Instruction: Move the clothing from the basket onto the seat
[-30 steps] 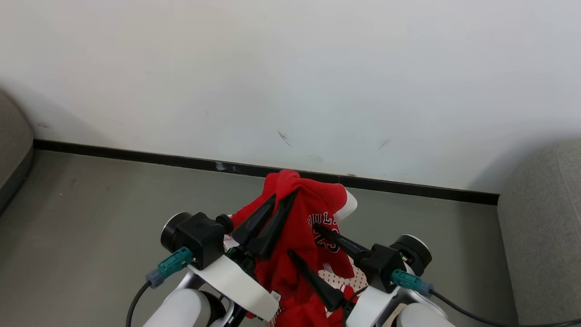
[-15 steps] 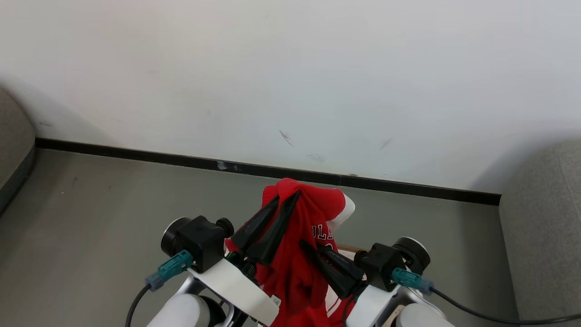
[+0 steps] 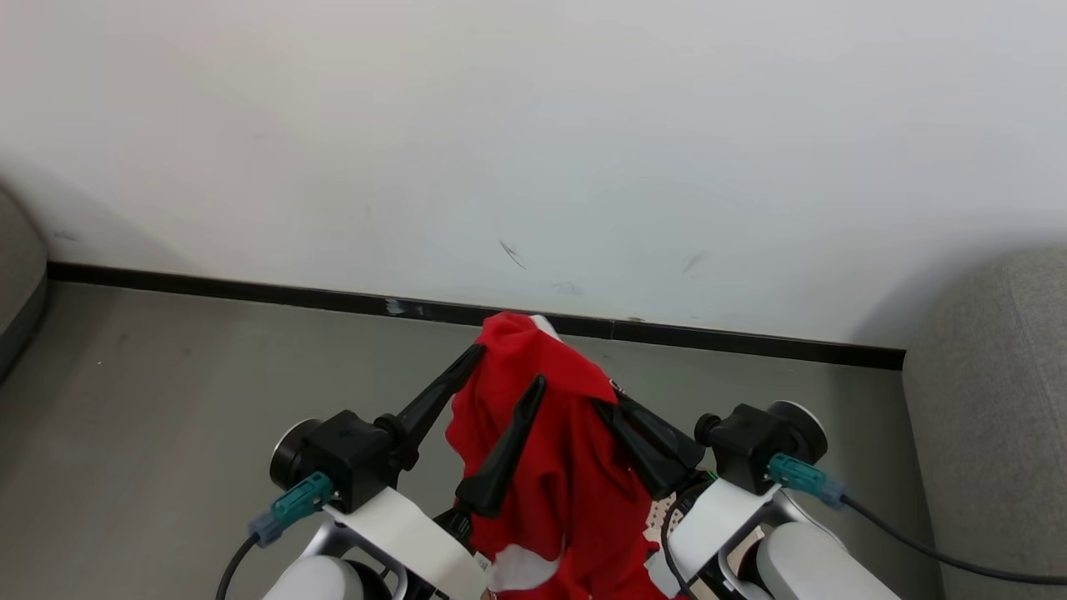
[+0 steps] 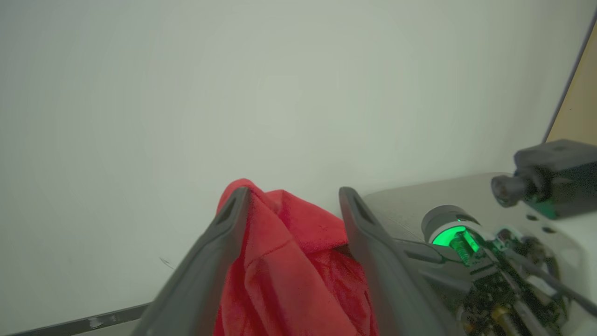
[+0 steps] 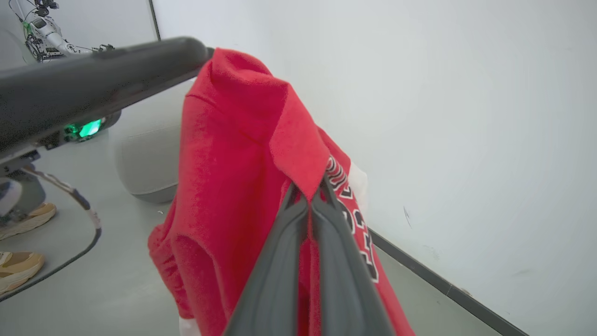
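The clothing (image 3: 550,467), a red jersey with black-and-white lettering (image 5: 345,186), hangs in the air in front of me. My right gripper (image 3: 607,398) is shut on a fold of it (image 5: 310,196). My left gripper (image 3: 510,365) is open, its fingers spread wide with the cloth's peak (image 4: 280,219) still lying between them and draped against one fingertip (image 5: 186,51). A small cream perforated patch of the basket (image 3: 664,507) shows low between my arms. The grey seat (image 3: 992,417) stands at the right of the head view.
A white wall with a black baseboard (image 3: 250,292) runs close behind the garment. Grey floor (image 3: 167,400) lies to the left, with another grey cushion edge (image 3: 17,275) at far left. A person's tan shoes (image 5: 18,268) stand on the floor, near a rounded grey cushion (image 5: 144,158).
My right gripper has shut on the jersey, then my left gripper opened wide. Both arms have stayed at about the same height with the garment. The head camera has shifted a little.
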